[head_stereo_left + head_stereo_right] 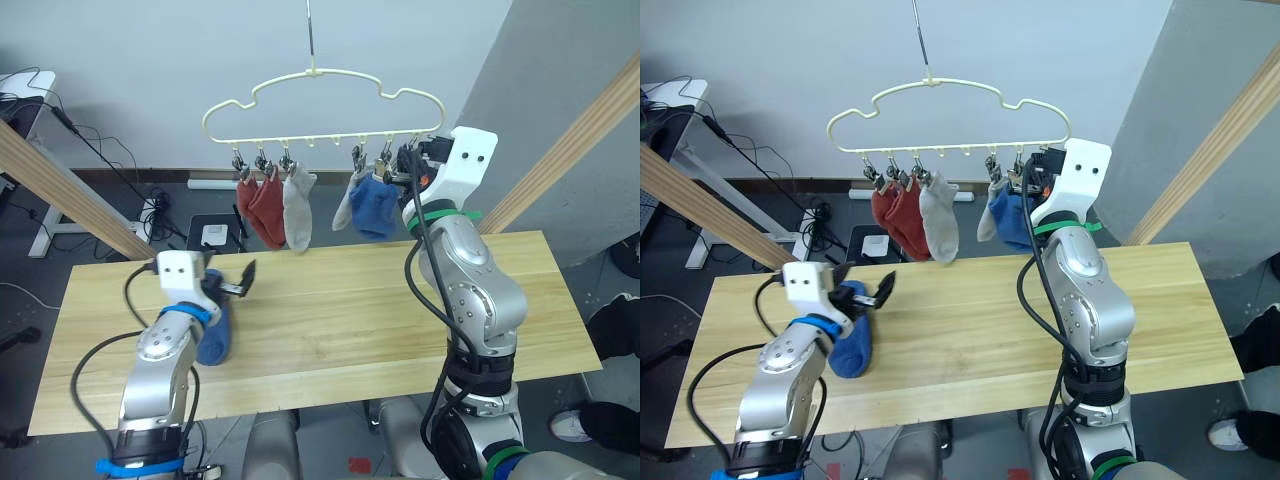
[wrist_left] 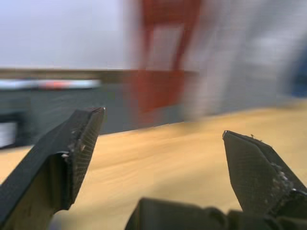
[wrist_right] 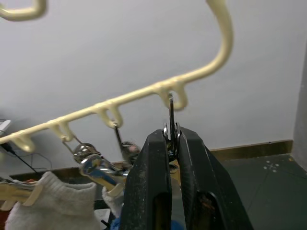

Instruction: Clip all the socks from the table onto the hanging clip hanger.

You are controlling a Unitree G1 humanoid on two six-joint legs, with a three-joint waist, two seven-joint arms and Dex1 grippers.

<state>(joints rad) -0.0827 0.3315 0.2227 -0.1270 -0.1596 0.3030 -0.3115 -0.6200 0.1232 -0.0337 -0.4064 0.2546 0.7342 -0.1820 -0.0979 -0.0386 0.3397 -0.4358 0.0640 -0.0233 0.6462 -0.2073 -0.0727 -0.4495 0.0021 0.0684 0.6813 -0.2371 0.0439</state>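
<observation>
The pale yellow clip hanger (image 1: 330, 136) hangs above the table's (image 1: 350, 310) far edge. On its clips hang two rust red socks (image 1: 262, 205), a grey sock (image 1: 298, 205), a second grey sock (image 1: 345, 208) and a blue sock (image 1: 375, 208). My right gripper (image 1: 408, 162) is raised to the hanger's right end. It is shut on the last metal clip (image 3: 171, 115), which hangs between the fingers. Another blue sock (image 1: 215, 338) lies on the table at the left. My left gripper (image 1: 230, 283) stands open just above it, with nothing between its fingers (image 2: 76, 143).
Slanted wooden poles rise at the left (image 1: 60, 185) and the right (image 1: 580, 130) of the table. Cables and a small white device (image 1: 213, 235) lie on the floor behind. The table's middle and right side are bare wood.
</observation>
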